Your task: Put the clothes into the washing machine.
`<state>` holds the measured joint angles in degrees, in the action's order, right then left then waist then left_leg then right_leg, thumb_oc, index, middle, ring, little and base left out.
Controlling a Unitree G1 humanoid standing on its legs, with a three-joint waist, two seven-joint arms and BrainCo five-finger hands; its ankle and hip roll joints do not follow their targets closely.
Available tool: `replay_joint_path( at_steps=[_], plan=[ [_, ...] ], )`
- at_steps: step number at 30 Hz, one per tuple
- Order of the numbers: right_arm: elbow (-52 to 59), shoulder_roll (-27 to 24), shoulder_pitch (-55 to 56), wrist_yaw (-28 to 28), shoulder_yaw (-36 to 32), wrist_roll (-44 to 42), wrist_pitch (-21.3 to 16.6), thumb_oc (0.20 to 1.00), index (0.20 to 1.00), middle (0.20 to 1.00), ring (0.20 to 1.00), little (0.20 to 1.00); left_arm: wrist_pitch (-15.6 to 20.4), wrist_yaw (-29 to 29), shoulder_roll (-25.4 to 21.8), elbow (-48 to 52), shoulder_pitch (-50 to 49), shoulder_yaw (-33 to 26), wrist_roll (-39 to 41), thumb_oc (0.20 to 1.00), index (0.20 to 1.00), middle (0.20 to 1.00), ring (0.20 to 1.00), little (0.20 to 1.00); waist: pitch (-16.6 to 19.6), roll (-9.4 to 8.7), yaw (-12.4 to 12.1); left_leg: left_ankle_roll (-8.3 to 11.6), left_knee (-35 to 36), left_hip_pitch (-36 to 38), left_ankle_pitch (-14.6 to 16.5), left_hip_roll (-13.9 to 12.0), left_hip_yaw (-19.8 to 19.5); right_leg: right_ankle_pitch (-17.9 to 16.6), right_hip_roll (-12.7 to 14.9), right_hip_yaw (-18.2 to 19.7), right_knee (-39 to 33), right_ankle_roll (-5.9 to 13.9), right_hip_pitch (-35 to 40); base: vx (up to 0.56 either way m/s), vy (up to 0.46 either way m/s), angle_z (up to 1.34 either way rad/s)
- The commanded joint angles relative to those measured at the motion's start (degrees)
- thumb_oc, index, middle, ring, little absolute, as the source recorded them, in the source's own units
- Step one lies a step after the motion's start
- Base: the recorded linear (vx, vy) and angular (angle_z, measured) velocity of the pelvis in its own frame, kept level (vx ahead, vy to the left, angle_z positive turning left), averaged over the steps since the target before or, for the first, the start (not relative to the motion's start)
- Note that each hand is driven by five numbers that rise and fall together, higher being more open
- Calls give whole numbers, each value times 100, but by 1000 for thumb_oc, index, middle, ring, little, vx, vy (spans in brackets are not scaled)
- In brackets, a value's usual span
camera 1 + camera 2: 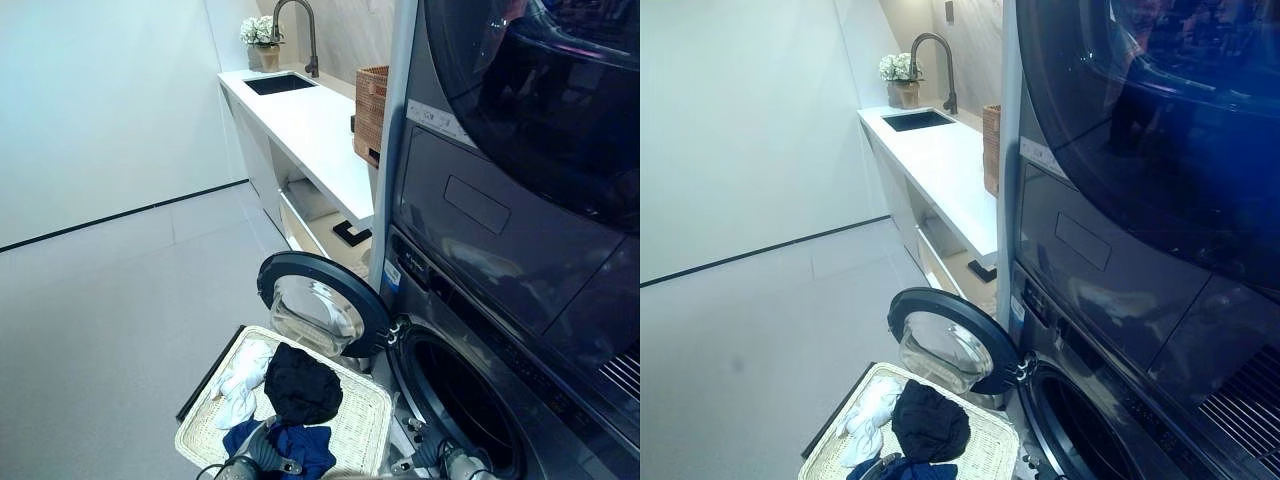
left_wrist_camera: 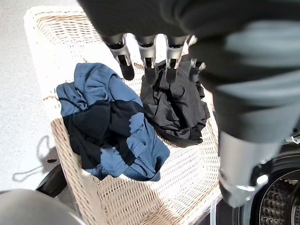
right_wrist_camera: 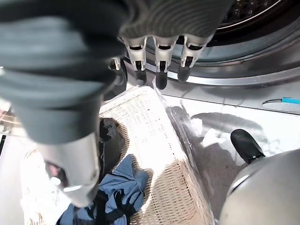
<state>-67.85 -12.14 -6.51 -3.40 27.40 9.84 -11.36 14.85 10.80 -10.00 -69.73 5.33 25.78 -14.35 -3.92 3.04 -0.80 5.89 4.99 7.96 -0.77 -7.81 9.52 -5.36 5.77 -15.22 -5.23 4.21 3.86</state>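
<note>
A white wicker basket (image 1: 355,425) stands on the floor in front of the washing machine. In it lie a white cloth (image 1: 240,380), a black garment (image 1: 300,385) and a blue garment (image 2: 108,126). The washer's round door (image 1: 320,300) is swung open to the left, and the dark drum opening (image 1: 460,400) is exposed. My left hand (image 2: 149,65) hovers above the basket, fingers straight over the blue garment, holding nothing. My right hand (image 3: 160,70) hangs open between the basket's rim (image 3: 159,140) and the drum (image 3: 248,14).
A second dark machine (image 1: 520,130) is stacked above the washer. To the left runs a white counter (image 1: 310,130) with a sink (image 1: 278,84), a faucet (image 1: 300,25), a flower pot (image 1: 265,40) and a wicker box (image 1: 372,110). Grey floor (image 1: 100,320) spreads out left of the basket.
</note>
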Motion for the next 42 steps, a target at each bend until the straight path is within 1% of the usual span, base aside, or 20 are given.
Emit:
replay_joint_path(
  at_steps=[1, 4, 5, 7, 10, 14, 15, 17, 20, 22, 24, 25, 26, 28, 31, 33, 35, 40, 41, 42],
  plan=[
    [-370, 260, -537, -19, -13, -52, -122, 1000, 1000, 1000, 1000, 1000, 186, 297, 12, -182, 518, -78, 25, 1000, 1000, 1000, 1000, 1000, -111, -431, -7, -157, -12, -37, 14, 270, -64, 477, 251, 356, 191, 233, 437, 0, 0, 0],
    [-371, 256, -537, -20, -17, -59, -120, 1000, 1000, 1000, 1000, 1000, 263, 309, -13, -172, 518, -102, 99, 1000, 1000, 1000, 1000, 1000, -115, -432, -9, -153, -14, -36, 12, 269, -73, 479, 255, 353, 199, 233, 433, 0, 0, 0],
    [-366, 236, -522, -15, -36, -87, -119, 1000, 1000, 1000, 1000, 1000, 323, 45, 9, -152, 506, -200, 329, 1000, 1000, 1000, 1000, 1000, -124, -440, -29, -146, -20, -32, 21, 266, -73, 476, 255, 333, 201, 235, 440, 0, 0, 0],
    [-373, 248, -532, -17, -42, -81, -109, 1000, 1000, 1000, 1000, 1000, 248, -69, 21, -194, 483, -190, 253, 1000, 1000, 1000, 1000, 1000, -126, -444, -31, -147, -29, -54, 7, 266, -77, 474, 255, 349, 212, 235, 423, 0, 0, 0],
    [-407, 249, -542, 5, -45, -73, -128, 1000, 1000, 1000, 1000, 1000, 121, -5, 12, -254, 484, -169, 255, 1000, 1000, 1000, 1000, 1000, -133, -444, -25, -147, -24, -45, 10, 263, -67, 479, 250, 345, 218, 235, 419, 0, 0, 0],
    [-418, 267, -544, -31, -73, -243, -133, 1000, 1000, 1000, 1000, 1000, 248, 89, 8, -289, 473, -208, 280, 1000, 1000, 1000, 1000, 1000, -137, -448, -26, -153, -3, -32, 3, 259, -55, 467, 245, 350, 202, 230, 424, 0, 0, 0],
    [-443, 278, -546, -107, -125, -406, -160, 1000, 1000, 1000, 1000, 1000, 446, 255, 8, -294, 473, -244, 309, 1000, 1000, 1000, 1000, 1000, -135, -449, -30, -156, 1, -38, -3, 261, -56, 453, 240, 362, 192, 226, 417, 0, 0, 0],
    [-458, 283, -536, -181, -196, -555, -229, 1000, 1000, 1000, 1000, 1000, 625, 533, 1, -253, 472, -256, 222, 1000, 1000, 1000, 1000, 1000, -145, -445, -27, -151, 1, -42, -8, 260, -49, 442, 234, 353, 182, 225, 415, 0, 0, 0],
    [-437, 278, -507, -244, -257, -589, -276, 1000, 1000, 1000, 1000, 1000, 736, 784, -17, -218, 470, -255, 131, 1000, 1000, 1000, 1000, 1000, -172, -446, -20, -147, 1, -58, -23, 261, -49, 431, 232, 362, 180, 224, 402, 0, 0, 0],
    [-390, 238, -479, -265, -276, -541, -419, 1000, 1000, 1000, 1000, 1000, 888, 1228, -68, -175, 477, -275, -27, 1000, 1000, 1000, 1000, 1000, -228, -444, -11, -140, 1, -95, -40, 260, -36, 403, 228, 365, 171, 228, 359, 0, 0, 0],
    [-306, 171, -481, -282, -268, -600, -526, 1000, 1000, 1000, 1000, 1000, 899, 1755, -135, -132, 508, -308, -20, 1000, 1000, 1000, 1000, 1000, -298, -446, -4, -119, 1, -173, -73, 250, -12, 368, 232, 361, 161, 232, 273, 0, 0, 0],
    [-306, 171, -481, -282, -267, -600, -526, 1000, 1000, 1000, 1000, 1000, 899, 1756, -134, -132, 508, -308, -21, 1000, 1000, 1000, 1000, 1000, -297, -446, -4, -119, 1, -174, -73, 250, -12, 368, 232, 361, 162, 232, 271, -42, 5, 0],
    [-257, 121, -530, -307, -277, -738, -565, 1000, 1000, 1000, 1000, 1000, 806, 2211, -200, -130, 578, -367, -185, 1000, 1000, 1000, 1000, 1000, -385, -443, -10, -101, -17, -280, -115, 224, 4, 380, 236, 364, 234, 223, 157, -79, 11, -2],
    [-229, 96, -630, -354, -302, -881, -573, 1000, 1000, 1000, 1000, 1000, 686, 2460, -258, -170, 687, -444, -308, 1000, 1000, 1000, 1000, 1000, -522, -447, -12, -104, -135, -416, -121, 212, 48, 440, 242, 345, 434, 201, -11, -120, 30, -3],
    [-134, 23, -893, -430, -336, -1032, -669, 1000, 1000, 1000, 1000, 1000, 604, 3054, -372, -180, 976, -507, -537, 1000, 1000, 1000, 1000, 1000, -880, -423, 13, -123, -573, -901, -104, 139, 115, 702, 258, 337, 1176, 149, -565, -183, 51, -2],
    [-86, -13, -1027, -453, -340, -1076, -714, 1000, 1000, 1000, 1000, 1000, 551, 3255, -407, -171, 1150, -516, -544, 1000, 1000, 1000, 1000, 1000, -1040, -420, 21, -102, -750, -1136, -111, 116, 86, 757, 264, 349, 1391, 143, -808, -229, 35, 0],
    [22, -112, -1461, -558, -277, -1232, -756, 1000, 1000, 1000, 1000, 1000, 199, 3793, -515, -155, 1678, -554, -401, 1000, 1000, 1000, 1000, 1000, -1452, -421, 48, 56, -1188, -1779, -155, 32, 80, 824, 280, 286, 1808, 111, -1443, -311, 60, -3],
    [90, -182, -1651, -873, -212, -1031, -764, 1000, 1000, 1000, 1000, 1000, -60, 4134, -573, -111, 1984, -686, -303, 1000, 1000, 1000, 1000, 1000, -1661, -406, 60, 132, -1355, -2220, -185, 29, 59, 883, 282, 253, 2050, 75, -1876, -134, 56, 4],
    [153, -259, -1697, -1166, -159, -965, -791, 1000, 1000, 1000, 1000, 1000, -219, 4184, -654, -31, 2188, -741, -376, 1000, 1000, 1000, 1000, 1000, -1783, -413, 67, 119, -1444, -2473, -174, 55, 73, 907, 296, 247, 2196, 100, -2153, -154, 74, -3],
    [202, -297, -1811, -1282, -132, -1126, -821, 1000, 1000, 1000, 1000, 1000, -315, 4199, -703, -3, 2377, -736, -354, 1000, 1000, 1000, 1000, 1000, -1908, -420, 63, 122, -1535, -2699, -185, 56, 65, 905, 319, 243, 2339, 120, -2392, -218, 107, -5]
  ],
)
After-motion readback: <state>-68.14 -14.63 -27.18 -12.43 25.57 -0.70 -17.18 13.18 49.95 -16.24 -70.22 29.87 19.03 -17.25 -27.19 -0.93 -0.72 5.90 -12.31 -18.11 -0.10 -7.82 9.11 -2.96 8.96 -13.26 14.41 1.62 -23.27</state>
